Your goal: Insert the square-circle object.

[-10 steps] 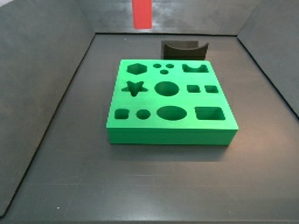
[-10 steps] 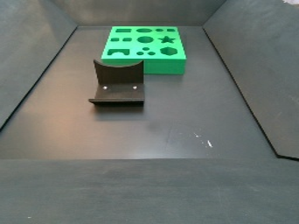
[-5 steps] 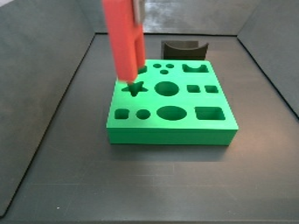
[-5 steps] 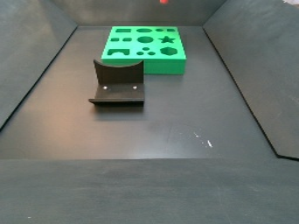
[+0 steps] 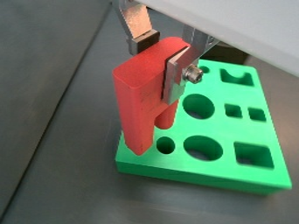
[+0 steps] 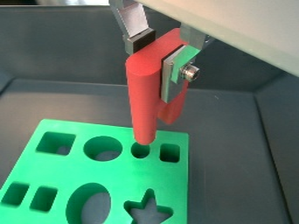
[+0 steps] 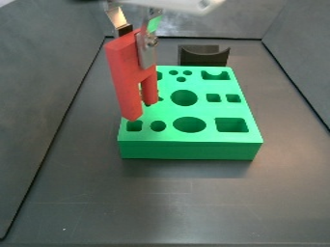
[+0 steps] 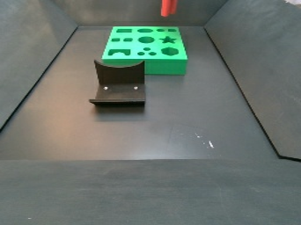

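The gripper (image 5: 162,54) hangs above the green board (image 7: 191,132), its fingers (image 5: 176,68) clamped on the upper end of the red block (image 5: 147,98), which points straight down. In a side view the red block (image 7: 130,79) is over the board's 9 o'clock edge, its forked lower end just above the top face near the small holes; whether it touches I cannot tell. In a wrist view one prong of the red block (image 6: 149,92) looks lined up with a small round hole (image 6: 142,151), with a small square hole (image 6: 170,154) just beside it. The dark fixture (image 8: 118,83) stands on the worktop (image 8: 177,132) close beside the board.

The step in hand seems to be the final line-up before pushing down. To do it well, the round prong should sit over the round hole and the square prong over the square one, so the block's turn about its long axis matters as much as its position. Keep it upright; a tilt would likely jam one prong on a hole's edge. Lower slowly, and only release once both prongs have gone in.
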